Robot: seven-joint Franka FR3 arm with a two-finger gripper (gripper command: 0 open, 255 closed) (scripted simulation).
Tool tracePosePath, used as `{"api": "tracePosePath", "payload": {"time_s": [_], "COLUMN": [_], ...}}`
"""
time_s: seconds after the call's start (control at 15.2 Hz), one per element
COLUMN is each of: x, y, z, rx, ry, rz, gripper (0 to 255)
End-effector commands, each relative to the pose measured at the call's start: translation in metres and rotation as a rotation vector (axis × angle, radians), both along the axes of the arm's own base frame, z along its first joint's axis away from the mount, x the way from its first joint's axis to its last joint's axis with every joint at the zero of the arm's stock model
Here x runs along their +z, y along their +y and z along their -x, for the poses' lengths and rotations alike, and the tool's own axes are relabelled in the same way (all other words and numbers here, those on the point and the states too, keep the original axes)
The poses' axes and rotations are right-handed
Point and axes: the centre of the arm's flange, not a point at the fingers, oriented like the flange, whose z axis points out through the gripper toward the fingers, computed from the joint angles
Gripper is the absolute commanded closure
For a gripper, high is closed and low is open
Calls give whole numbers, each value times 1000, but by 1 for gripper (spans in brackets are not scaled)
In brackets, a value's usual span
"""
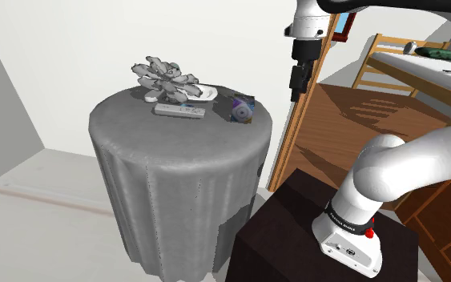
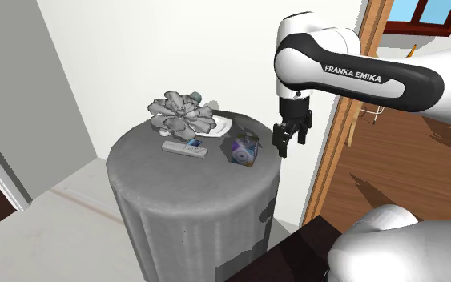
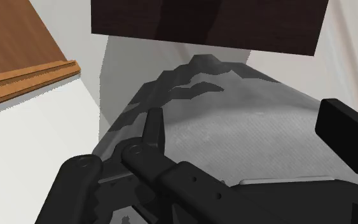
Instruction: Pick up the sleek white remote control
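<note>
The round surface (image 1: 175, 160) is covered by a grey cloth that hangs down on all sides. The remote (image 1: 179, 110) (image 2: 185, 148) lies flat on it, away from every edge and a little toward the far side; it is pale and long (with a small bluish patch at one end, seen in the second exterior view). Just behind it stands a grey plant (image 1: 163, 78) (image 2: 182, 114) with thick leaves, and the two look very close or touching; I cannot tell which. A white plate (image 1: 208, 93) (image 2: 222, 125) is beside the plant. A purple cube (image 1: 243, 110) (image 2: 243, 150) sits near the edge that is closest to the end effector, well apart from the remote.

The end effector (image 1: 297, 90) (image 2: 291, 144) (image 3: 244, 121) hangs in the air just outside that edge, above the level of the surface top, pointing down. It is released: in the wrist view its fingers (image 3: 152, 130) stand wide apart with only grey cloth between them, and it grasps nothing. The dark stand (image 1: 295, 232) is beside the surface.
</note>
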Motion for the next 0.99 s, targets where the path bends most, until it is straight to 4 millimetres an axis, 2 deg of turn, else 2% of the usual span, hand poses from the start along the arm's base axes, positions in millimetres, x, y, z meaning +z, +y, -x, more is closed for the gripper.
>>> {"api": "tracePosePath", "payload": {"time_s": [0.0, 0.46, 0.92], "x": [0, -23, -44], "y": [0, 35, 79], "z": [0, -77, -149], "rx": [0, 124, 248], "ry": [0, -43, -85], "rz": [0, 27, 53], "gripper": [0, 0, 0]}}
